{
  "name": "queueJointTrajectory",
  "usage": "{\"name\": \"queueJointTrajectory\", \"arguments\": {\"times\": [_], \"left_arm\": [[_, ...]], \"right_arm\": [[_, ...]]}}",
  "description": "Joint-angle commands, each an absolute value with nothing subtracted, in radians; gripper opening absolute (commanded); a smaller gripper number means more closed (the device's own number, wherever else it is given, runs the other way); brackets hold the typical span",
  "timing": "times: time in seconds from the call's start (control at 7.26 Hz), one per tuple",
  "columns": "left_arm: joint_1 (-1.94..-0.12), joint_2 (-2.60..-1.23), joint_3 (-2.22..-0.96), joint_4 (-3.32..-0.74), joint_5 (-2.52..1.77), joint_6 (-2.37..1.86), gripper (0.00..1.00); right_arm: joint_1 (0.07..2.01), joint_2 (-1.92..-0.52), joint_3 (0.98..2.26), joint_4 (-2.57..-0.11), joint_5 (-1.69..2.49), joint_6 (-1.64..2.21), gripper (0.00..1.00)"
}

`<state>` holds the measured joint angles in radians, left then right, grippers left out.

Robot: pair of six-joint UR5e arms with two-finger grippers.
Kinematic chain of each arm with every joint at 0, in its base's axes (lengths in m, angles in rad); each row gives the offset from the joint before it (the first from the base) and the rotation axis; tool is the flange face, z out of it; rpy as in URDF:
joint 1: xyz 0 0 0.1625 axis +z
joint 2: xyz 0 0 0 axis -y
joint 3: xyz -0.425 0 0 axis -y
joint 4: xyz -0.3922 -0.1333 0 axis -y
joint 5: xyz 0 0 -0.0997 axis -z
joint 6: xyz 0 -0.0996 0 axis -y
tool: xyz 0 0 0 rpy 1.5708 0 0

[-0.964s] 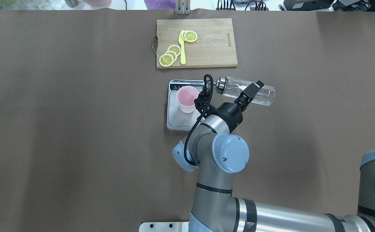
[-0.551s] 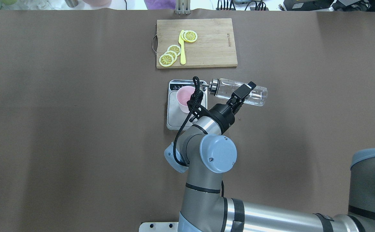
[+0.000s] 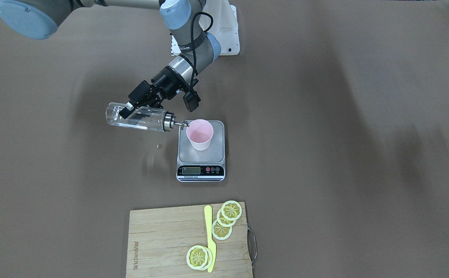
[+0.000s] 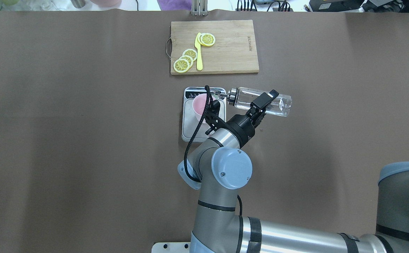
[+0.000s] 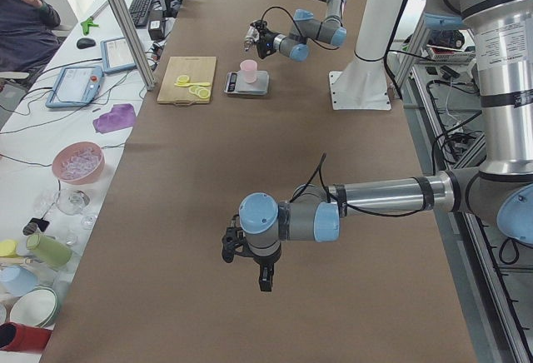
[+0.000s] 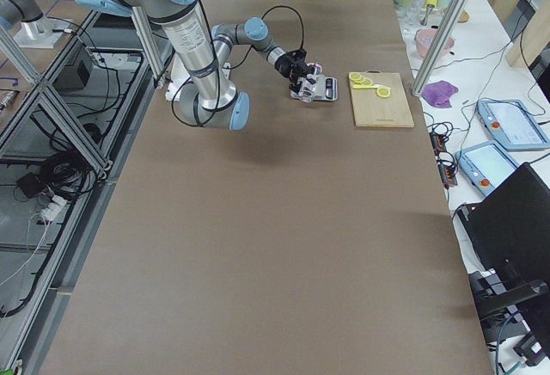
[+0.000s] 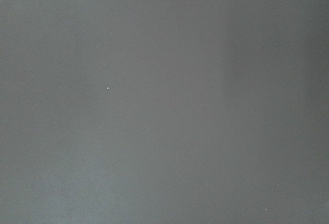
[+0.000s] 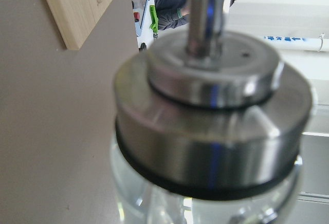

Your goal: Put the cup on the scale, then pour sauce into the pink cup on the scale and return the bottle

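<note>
The pale pink cup (image 4: 199,105) stands upright on the silver scale (image 4: 190,130), also seen in the front-facing view as cup (image 3: 200,135) and scale (image 3: 200,170). My right gripper (image 4: 262,103) is shut on the clear bottle (image 4: 278,104) around its middle. It holds the bottle almost level above the table, right of the scale. The bottle's metal spout (image 3: 181,124) reaches the cup's rim. I cannot make out the clear sauce or any stream. The right wrist view is filled by the bottle's silver collar (image 8: 216,147). My left gripper (image 5: 250,267) hangs far off over bare table; I cannot tell its state.
A wooden cutting board (image 4: 232,52) with lemon slices (image 4: 185,61) and a yellow knife (image 4: 199,52) lies beyond the scale. A small speck (image 3: 159,146) lies on the brown table beside the scale. The left wrist view shows only brown table.
My right arm has moved only slightly left with the bottle, keeping the spout close to the cup's rim. The cup and scale have not moved.
</note>
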<state>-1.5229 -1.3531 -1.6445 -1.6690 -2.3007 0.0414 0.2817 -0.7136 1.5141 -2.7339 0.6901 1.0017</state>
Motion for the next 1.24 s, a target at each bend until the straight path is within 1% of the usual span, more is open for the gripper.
{"name": "queueJointTrajectory", "arguments": {"times": [0.0,1.1], "left_arm": [[-1.526,-1.353,-1.641,-1.669,-2.301,0.041,0.98],[-1.528,-1.355,-1.637,-1.669,-2.324,0.041,0.98]], "right_arm": [[0.281,-0.703,1.514,-2.776,0.689,1.002,0.0],[0.284,-0.678,1.514,-2.873,0.68,1.008,0.0]]}}
